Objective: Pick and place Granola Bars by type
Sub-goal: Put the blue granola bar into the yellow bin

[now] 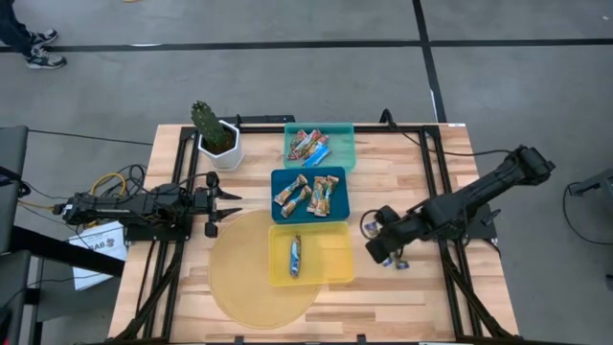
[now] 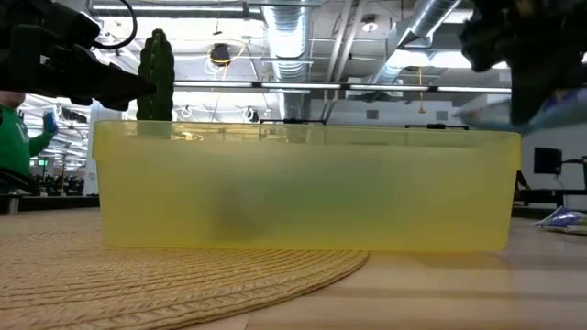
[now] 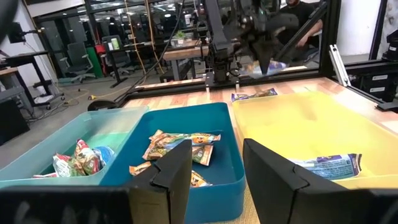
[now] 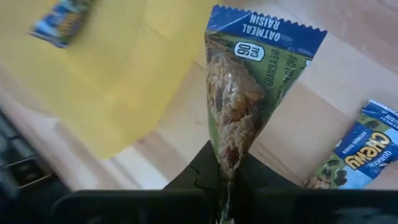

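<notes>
My right gripper (image 1: 380, 254) hovers above the table just right of the yellow tray (image 1: 335, 273), shut on a blue-and-green wrapped granola bar (image 4: 249, 87). One blue-white bar (image 1: 296, 255) lies in the yellow tray. Tan-brown bars (image 1: 306, 195) fill the blue tray (image 1: 337, 177), and red-multicolour bars (image 1: 308, 146) lie in the teal tray (image 1: 343, 134). Two more bars (image 1: 369, 226) (image 1: 401, 261) lie on the table beside my right gripper. My left gripper (image 1: 213, 206) waits open and level at the table's left side. My right gripper pinches one crimped end of the bar (image 4: 225, 167) between its two fingers. The fingers slant down from the table's right side and the bar runs on along their line. It hangs below the fingertips, lifted clear of the table.
A round woven mat (image 1: 244, 287) lies under the yellow tray's left part. A potted cactus (image 1: 215, 134) stands at the far left. A black metal frame (image 1: 450, 278) runs along the table's sides. Bare wood lies to the right of the trays.
</notes>
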### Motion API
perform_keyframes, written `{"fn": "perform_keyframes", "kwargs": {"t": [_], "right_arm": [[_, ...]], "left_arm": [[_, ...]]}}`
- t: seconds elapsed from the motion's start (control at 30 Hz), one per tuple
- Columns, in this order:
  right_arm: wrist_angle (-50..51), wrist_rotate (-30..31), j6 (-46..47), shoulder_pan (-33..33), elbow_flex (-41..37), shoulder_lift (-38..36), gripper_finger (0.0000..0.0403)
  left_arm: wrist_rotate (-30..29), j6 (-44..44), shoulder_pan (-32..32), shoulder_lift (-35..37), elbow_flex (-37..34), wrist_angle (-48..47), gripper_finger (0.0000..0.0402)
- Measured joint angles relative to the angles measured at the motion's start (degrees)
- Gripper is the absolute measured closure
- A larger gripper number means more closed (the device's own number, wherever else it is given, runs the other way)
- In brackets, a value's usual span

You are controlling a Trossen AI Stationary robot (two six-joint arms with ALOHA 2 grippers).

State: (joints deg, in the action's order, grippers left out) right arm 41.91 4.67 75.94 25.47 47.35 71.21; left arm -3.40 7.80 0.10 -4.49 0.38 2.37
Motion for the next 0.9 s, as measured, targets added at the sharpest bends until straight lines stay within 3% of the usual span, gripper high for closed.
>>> {"fn": "perform_keyframes", "kwargs": {"t": [0.3, 0.63, 0.9], "right_arm": [[1.2, 0.8, -1.4, -0.1, 0.0, -7.5, 0.0400], [0.6, 2.1, -1.4, -0.7, 0.0, -7.1, 0.0397], [-9.7, 3.0, -3.8, -3.4, 0.0, -2.2, 0.0398]], "left_arm": [[0.0, -0.2, 0.0, 0.0, 0.0, 0.0, 0.0264], [0.0, -0.2, 0.0, 0.0, 0.0, 0.0, 0.0264], [0.0, 0.1, 0.0, 0.0, 0.0, 0.0, 0.0264]]}}
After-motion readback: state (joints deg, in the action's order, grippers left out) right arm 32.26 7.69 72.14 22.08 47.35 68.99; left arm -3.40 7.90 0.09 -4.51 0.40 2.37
